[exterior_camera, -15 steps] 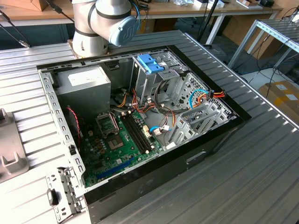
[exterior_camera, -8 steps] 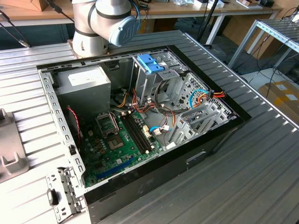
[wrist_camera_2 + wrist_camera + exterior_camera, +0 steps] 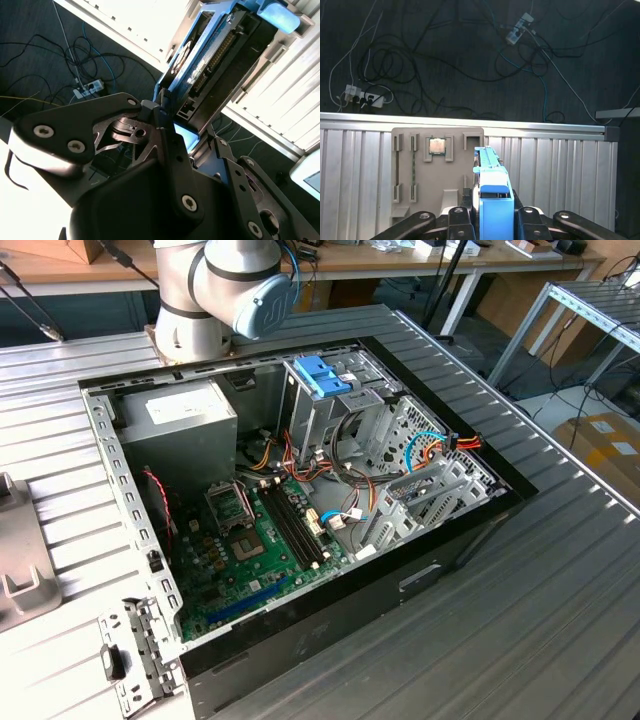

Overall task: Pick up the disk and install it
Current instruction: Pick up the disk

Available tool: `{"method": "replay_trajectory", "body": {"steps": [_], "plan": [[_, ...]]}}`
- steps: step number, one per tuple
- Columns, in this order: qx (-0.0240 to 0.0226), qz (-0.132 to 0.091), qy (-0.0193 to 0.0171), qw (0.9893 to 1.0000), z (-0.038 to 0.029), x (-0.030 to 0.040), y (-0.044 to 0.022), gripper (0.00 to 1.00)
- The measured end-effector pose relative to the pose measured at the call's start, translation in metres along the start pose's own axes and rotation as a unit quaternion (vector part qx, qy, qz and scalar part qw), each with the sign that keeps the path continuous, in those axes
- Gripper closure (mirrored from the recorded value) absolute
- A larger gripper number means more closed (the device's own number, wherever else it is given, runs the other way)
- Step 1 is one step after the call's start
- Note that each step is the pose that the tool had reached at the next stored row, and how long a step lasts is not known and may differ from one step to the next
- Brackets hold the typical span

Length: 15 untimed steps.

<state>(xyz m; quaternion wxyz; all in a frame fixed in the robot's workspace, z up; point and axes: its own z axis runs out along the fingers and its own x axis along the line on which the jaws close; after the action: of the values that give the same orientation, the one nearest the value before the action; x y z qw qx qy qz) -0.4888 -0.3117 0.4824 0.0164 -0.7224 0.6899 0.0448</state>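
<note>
Robotics lab: ribbed metal worktable [image 3: 560, 640], open computer case [image 3: 335, 605], floor cables [image 3: 445, 57].

The disk [image 3: 220, 55] was dark with pale blue rails; the claw [image 3: 177, 127] black with silver screws. The desk [image 3: 560, 620] was grey, ribbed in parallel stripes. At the exterior view's centre, the motherboard [image 3: 240, 550] was green, the case [image 3: 430, 570] black outside and grey within.

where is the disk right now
In the first wrist view the disk stands on edge, clamped in the gripper, in the air well above the table and the grey holder plate.
</note>
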Motion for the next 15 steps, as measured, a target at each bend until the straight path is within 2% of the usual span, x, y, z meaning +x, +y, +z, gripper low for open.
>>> {"method": "replay_trajectory", "body": {"steps": [15], "plan": [[0.0, 0.0, 0.0, 1.0, -0.0052, -0.0005, 0.0002, 0.63]]}}
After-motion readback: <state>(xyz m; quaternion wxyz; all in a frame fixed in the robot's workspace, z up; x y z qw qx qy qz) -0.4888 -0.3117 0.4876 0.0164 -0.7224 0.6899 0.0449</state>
